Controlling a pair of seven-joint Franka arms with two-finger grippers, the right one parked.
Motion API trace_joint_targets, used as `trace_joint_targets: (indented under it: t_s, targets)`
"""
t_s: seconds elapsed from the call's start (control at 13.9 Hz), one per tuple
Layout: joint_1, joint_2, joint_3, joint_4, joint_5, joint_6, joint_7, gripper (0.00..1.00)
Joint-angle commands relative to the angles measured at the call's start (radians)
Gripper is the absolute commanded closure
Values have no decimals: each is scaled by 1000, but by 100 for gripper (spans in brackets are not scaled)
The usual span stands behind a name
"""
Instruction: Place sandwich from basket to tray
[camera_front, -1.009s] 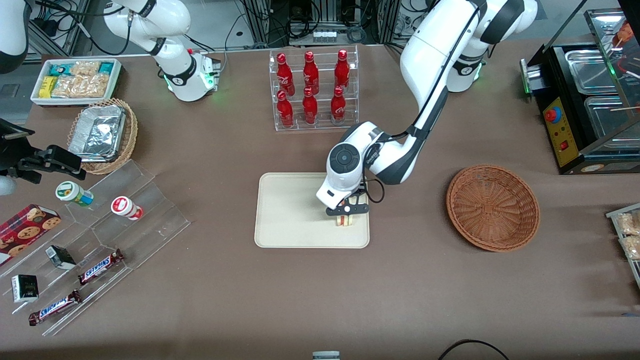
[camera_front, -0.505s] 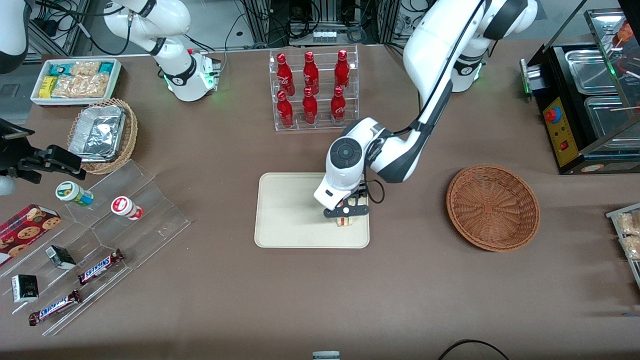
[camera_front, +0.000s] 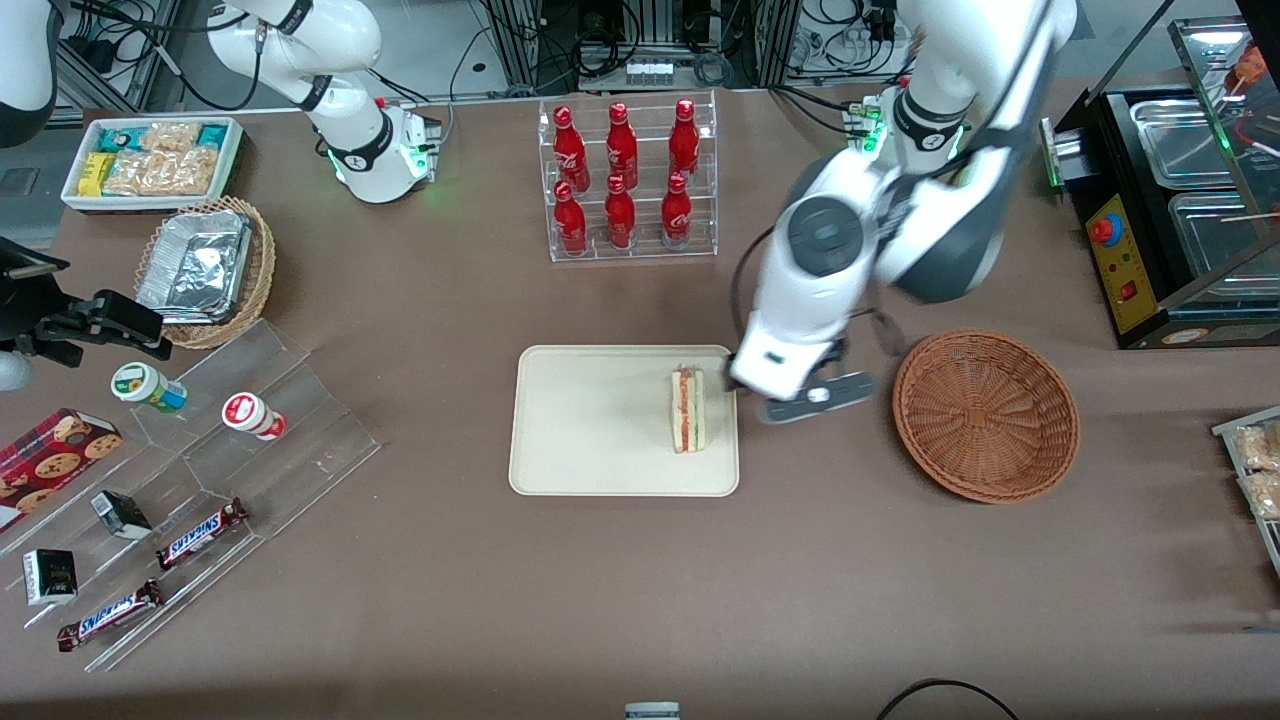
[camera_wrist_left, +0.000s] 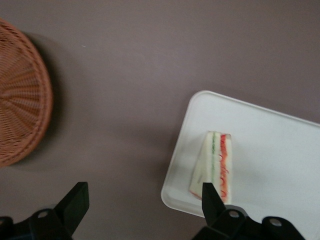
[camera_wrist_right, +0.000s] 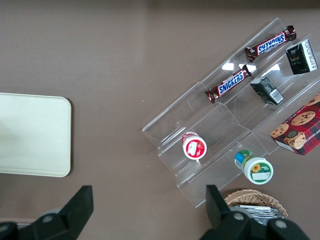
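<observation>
The sandwich (camera_front: 688, 410), a pale wedge with red and green layers, lies on the cream tray (camera_front: 590, 430) near the tray's edge toward the basket; it also shows in the left wrist view (camera_wrist_left: 214, 165) on the tray (camera_wrist_left: 270, 155). The reddish-brown wicker basket (camera_front: 985, 415) holds nothing and shows in the left wrist view (camera_wrist_left: 20, 120) too. My left gripper (camera_front: 815, 392) is raised above the table between tray and basket, open and holding nothing, its dark fingertips (camera_wrist_left: 75, 202) spread wide apart.
A clear rack of red bottles (camera_front: 625, 180) stands farther from the front camera than the tray. A black food warmer (camera_front: 1180, 190) stands toward the working arm's end. A tiered acrylic stand with snacks (camera_front: 190, 470) and a foil-container basket (camera_front: 205, 270) lie toward the parked arm's end.
My left gripper has let go of the sandwich, risen and moved off the tray toward the basket. The sandwich stays on the tray, now fully in view.
</observation>
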Motion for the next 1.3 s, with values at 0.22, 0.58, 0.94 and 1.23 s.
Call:
trace_joint_targets:
  t_s: [0.22,0.58,0.94,1.23]
  targets:
    - [189,-194,-9,-79,7,-158,273,0]
    - [325,-291,-9,-72,5,-276,538,0]
    - [372,-308,-15,60,-10,-417,569,0]
    - [406,-334,-17,88,-10,-466,623,0]
